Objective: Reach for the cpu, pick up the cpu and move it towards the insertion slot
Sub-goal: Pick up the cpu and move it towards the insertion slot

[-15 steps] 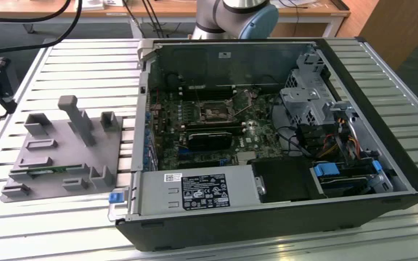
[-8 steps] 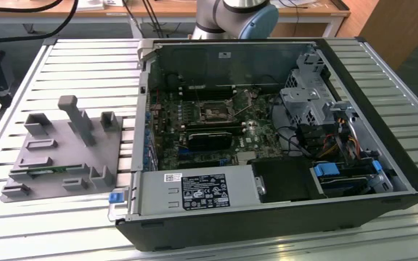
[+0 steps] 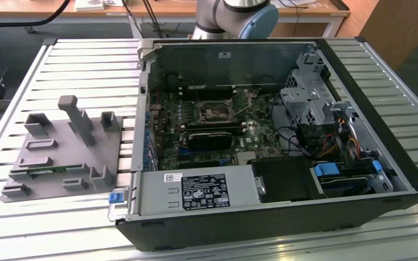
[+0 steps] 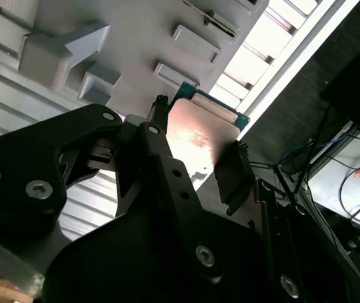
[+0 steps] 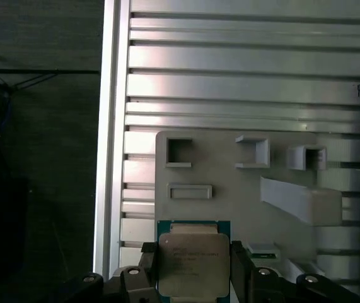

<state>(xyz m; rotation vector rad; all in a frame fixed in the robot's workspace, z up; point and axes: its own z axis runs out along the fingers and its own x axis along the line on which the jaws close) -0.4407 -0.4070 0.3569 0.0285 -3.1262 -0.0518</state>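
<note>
While the gripper [image 4: 200,128] is clamping the cpu [image 5: 191,264] by two opposite edges, its black fingers [image 5: 239,270] are pressing in from either side. The silvery lid is facing the camera in the first wrist view, with a green board edge showing along one side. The cpu is hanging in the air, lifted clear of the grey tray [image 5: 230,205], which is lying below it on the slatted metal table [image 5: 230,88]. Tray recesses and upright blocks are showing beyond the chip in both wrist views.

Farther off, in the exterior view, the tray is sitting on the exterior view's left part of the table, with a thin green memory stick [image 3: 45,172] lying in one of its slots. An open computer case [image 3: 267,228] is lying just beside the tray, on the exterior view's right. The insertion slot [image 3: 214,112] is sitting on the motherboard inside the case, well apart from the tray, its metal frame ringing a dark square. The arm [image 3: 238,16] is rising behind the case's far wall.
</note>
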